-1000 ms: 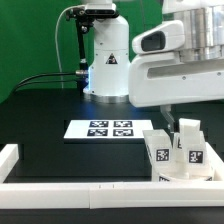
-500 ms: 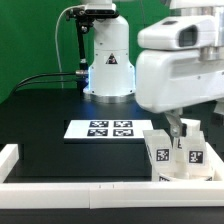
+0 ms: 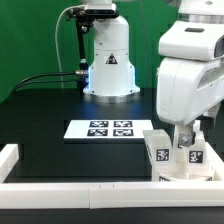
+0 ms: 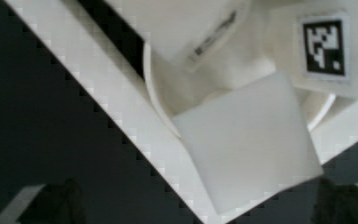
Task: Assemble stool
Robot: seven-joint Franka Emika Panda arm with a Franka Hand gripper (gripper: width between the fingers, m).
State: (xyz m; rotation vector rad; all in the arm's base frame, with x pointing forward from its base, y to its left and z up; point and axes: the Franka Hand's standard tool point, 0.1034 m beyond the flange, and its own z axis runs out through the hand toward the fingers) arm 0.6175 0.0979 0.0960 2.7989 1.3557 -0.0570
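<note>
The stool parts stand clustered against the white edge rail, well off to the exterior view's right of the marker board, likely parked there for easy picking. The gripper hangs right above them, the parts in front hiding its tips. Wrist view shows several white parts, very close. Jaws: spread.

A robotics laboratory: a white Franka arm stands bolted at the far edge of a black bench, backed by a green screen. The marker board lies mid-bench; a white rail lines its near edge.
</note>
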